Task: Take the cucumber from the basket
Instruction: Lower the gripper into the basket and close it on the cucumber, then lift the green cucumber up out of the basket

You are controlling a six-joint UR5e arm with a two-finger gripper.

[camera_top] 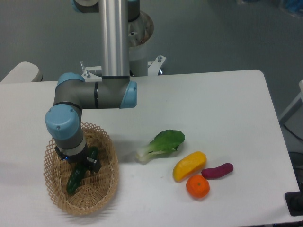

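Observation:
The dark green cucumber [75, 180] lies slanted inside the oval wicker basket [111, 184] at the table's front left. Its lower end points to the basket's front and its upper end [93, 152] shows beside the wrist. My gripper [84, 166] points straight down into the basket, right over the middle of the cucumber. The wrist hides most of the fingers. A black finger part [93, 164] shows against the cucumber's right side. I cannot tell if the jaws are closed on the cucumber.
A bok choy [162, 144] lies on the white table right of the basket. Further right lie a yellow vegetable [189, 165], an orange [197, 186] and a purple sweet potato [217, 170]. The arm's upright column [113, 38] stands behind the basket.

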